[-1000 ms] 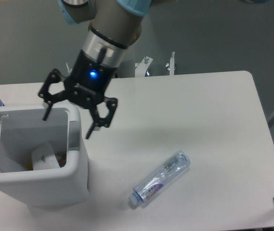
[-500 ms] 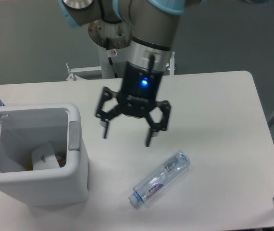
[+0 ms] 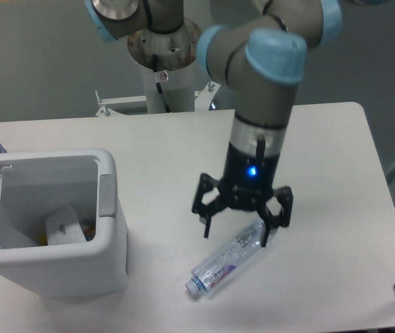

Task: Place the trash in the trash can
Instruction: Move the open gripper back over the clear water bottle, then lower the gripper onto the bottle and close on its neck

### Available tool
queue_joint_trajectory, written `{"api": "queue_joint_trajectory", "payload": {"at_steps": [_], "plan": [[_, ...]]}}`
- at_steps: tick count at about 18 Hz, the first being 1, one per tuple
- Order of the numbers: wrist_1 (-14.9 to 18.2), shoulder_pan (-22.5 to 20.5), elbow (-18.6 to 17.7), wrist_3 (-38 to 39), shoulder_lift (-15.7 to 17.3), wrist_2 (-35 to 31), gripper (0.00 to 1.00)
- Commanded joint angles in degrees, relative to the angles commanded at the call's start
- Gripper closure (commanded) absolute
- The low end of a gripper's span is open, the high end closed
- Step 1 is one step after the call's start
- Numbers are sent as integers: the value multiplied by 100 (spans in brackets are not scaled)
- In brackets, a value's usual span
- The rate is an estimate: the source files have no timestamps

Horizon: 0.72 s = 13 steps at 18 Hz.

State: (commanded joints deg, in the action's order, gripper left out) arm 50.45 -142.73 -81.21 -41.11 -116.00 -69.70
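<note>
Step in hand: reaching for the bottle (image 3: 229, 259), which lies on its side near the front edge of the table (image 3: 322, 173), right of the trash can (image 3: 107, 229). The can sits at the front-left corner, lid up, a white wrapper (image 3: 64, 225) already inside. The gripper (image 3: 239, 225) hangs above the bottle, fingers spread wide, grasping nothing; the right fingertip (image 3: 264, 239) overlaps the bottle in the view, contact unclear. Next move probably: drop lower, straddle the bottle body, close across its width, then lift and carry left to the can.
</note>
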Motion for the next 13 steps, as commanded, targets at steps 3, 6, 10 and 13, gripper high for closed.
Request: {"api": "queue_joint_trajectory", "payload": {"at_steps": [3, 6, 10, 13], "plan": [[0, 35, -79, -695, -238, -9, 0], [-9, 79, -185, -837, -396, -9, 0], [-62, 342, -97, -837, -739, -298, 0], [-106, 500, -88, -837, -871, -308, 0]]}}
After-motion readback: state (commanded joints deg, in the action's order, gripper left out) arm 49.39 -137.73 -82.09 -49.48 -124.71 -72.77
